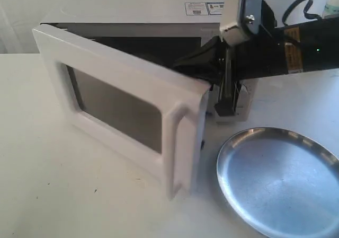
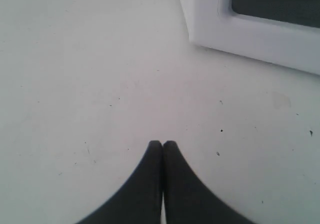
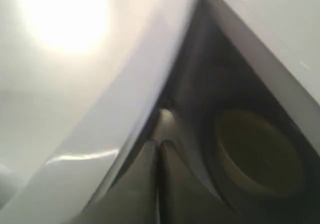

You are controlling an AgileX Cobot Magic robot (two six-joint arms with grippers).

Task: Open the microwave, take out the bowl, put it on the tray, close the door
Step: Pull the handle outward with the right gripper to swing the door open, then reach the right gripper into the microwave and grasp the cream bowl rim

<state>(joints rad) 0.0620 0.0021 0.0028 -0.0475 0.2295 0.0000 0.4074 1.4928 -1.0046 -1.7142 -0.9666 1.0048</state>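
The white microwave [image 1: 132, 18] stands at the back with its door [image 1: 122, 103] swung partly open, handle [image 1: 180, 142] toward the front. My right gripper [image 3: 160, 144] is shut and empty, pushed into the gap behind the door's free edge. Inside the dim cavity the beige bowl [image 3: 260, 151] sits just past the fingertips. In the exterior view the right arm [image 1: 286, 47] reaches in from the right and the bowl is hidden. The silver tray [image 1: 280, 179] lies empty at the front right. My left gripper [image 2: 162, 144] is shut on nothing above the bare table, well away from the door.
The white tabletop [image 1: 63, 185] stretches to the left and in front of the door. A black cable [image 1: 296, 7] loops behind the right arm at the back.
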